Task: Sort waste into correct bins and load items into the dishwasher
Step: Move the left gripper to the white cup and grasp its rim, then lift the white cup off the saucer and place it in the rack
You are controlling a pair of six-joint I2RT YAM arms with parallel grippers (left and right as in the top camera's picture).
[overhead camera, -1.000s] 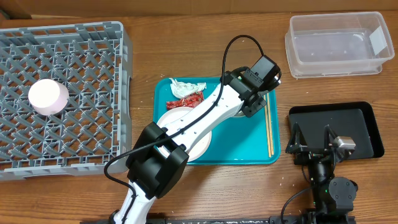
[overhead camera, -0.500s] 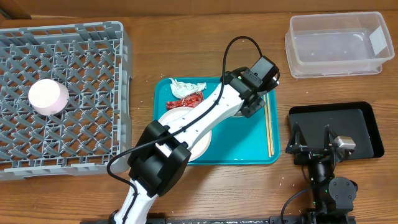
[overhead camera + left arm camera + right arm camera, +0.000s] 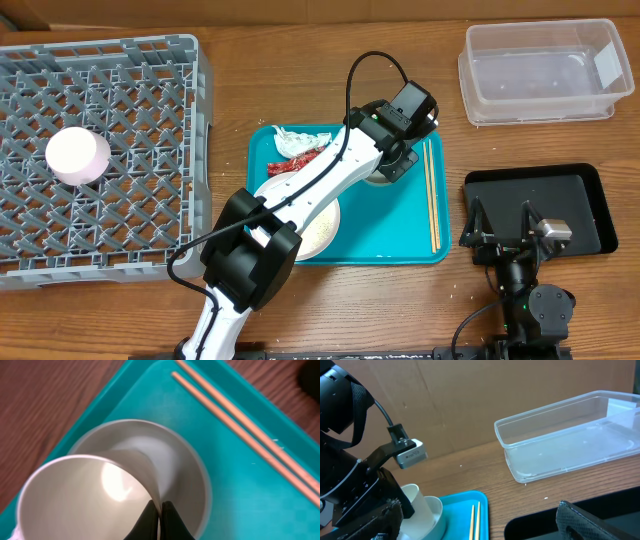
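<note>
My left gripper [image 3: 159,510] is shut on the rim of the small white cup [image 3: 75,495], which leans inside a pale bowl [image 3: 192,472] on the teal tray [image 3: 390,245]. The cup [image 3: 414,502] and bowl [image 3: 436,510] also show in the right wrist view. The chopsticks [image 3: 431,195] lie at the tray's right side. The white plate [image 3: 318,228] with rice grains, the white napkin [image 3: 300,139] and the red wrapper [image 3: 297,162] are on the tray's left half. Another pale bowl [image 3: 78,156] sits in the grey rack [image 3: 130,90]. My right gripper [image 3: 505,228] is open at the black tray [image 3: 575,195].
The clear tub [image 3: 540,70] with a white label stands at the back right, above the black tray. The left arm stretches across the plate and the tray. Bare wood lies between the rack and the teal tray.
My left gripper has moved a little to the left and closed on the cup. More of the plate and the chopsticks shows. The right arm has not moved.
</note>
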